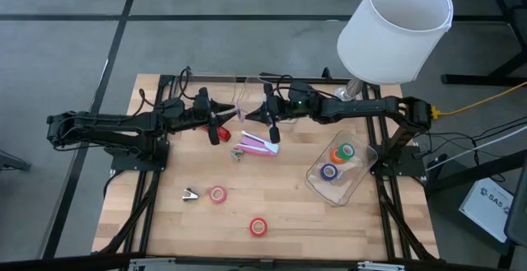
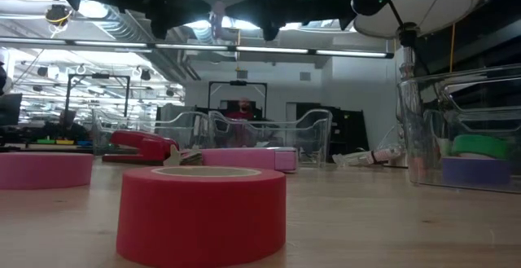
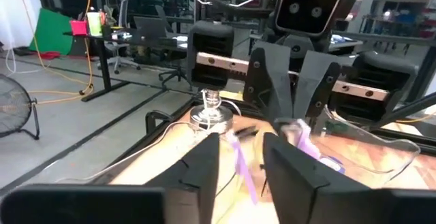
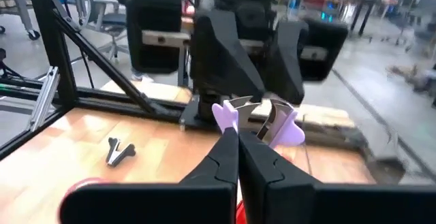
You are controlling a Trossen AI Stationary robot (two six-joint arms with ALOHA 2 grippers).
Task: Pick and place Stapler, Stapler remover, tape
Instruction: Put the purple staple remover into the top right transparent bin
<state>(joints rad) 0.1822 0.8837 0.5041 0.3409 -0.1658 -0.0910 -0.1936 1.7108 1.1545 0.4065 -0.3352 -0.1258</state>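
Observation:
A purple-handled staple remover (image 4: 262, 118) hangs in the air over the table's far middle, between my two grippers, which face each other level. My right gripper (image 4: 238, 146) is shut on it. My left gripper (image 3: 242, 152) is open, one finger on either side of the remover's other end (image 3: 300, 132); I cannot tell whether it touches. A red stapler (image 1: 216, 131) and a pink stapler (image 1: 255, 146) lie on the table below. A pink tape roll (image 1: 217, 193) and a red tape roll (image 1: 258, 226) lie flat nearer the front. My right gripper pinches the staple remover between its two shut fingers at the purple handle end (image 4: 226, 118), coming level from the table's right. The fingertips hide the exact spot. The remover is lifted clear of the table, its metal claws (image 4: 251, 103) pointing toward my left gripper.
A clear plastic container (image 1: 360, 180) at the right holds green-orange and blue-purple tape rolls. A silvery staple remover (image 1: 191, 193) lies front left. A lamp with a white shade (image 1: 395, 28) stands over the far right corner. Bare wood lies along the front edge.

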